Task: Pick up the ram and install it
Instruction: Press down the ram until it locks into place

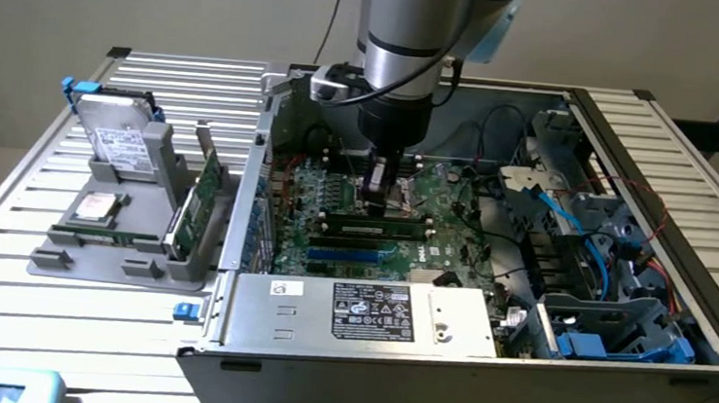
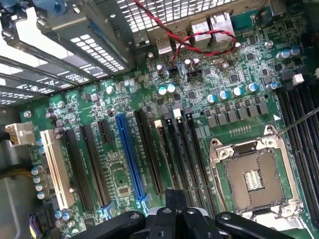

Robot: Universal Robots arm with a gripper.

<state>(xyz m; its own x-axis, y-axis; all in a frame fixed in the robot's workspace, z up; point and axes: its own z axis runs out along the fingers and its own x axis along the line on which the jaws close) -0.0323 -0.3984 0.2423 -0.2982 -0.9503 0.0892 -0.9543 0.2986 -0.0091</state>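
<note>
The ram (image 1: 373, 228) is a long dark stick with a small pale label. It stands lengthwise in a motherboard (image 1: 446, 185) slot inside the open computer case, with pale clips at both ends. My gripper (image 1: 381, 206) hangs straight down over the stick's middle, fingers shut, just above its top edge. I cannot tell whether they touch it. In the wrist view the black fingers (image 2: 194, 219) meet at my gripper (image 2: 174, 211), above the rows of black slots (image 2: 187, 149) on the green board.
A grey holder (image 1: 82, 246) outside the case, on the exterior view's left, carries a silver hard drive (image 1: 118, 141) and a green expansion card (image 1: 208, 193). The power supply box (image 1: 364, 309) lies along the case's front. Blue cables (image 1: 554, 214) and a drive cage fill the right. Red wires (image 2: 199, 42) cross near the rear ports.
</note>
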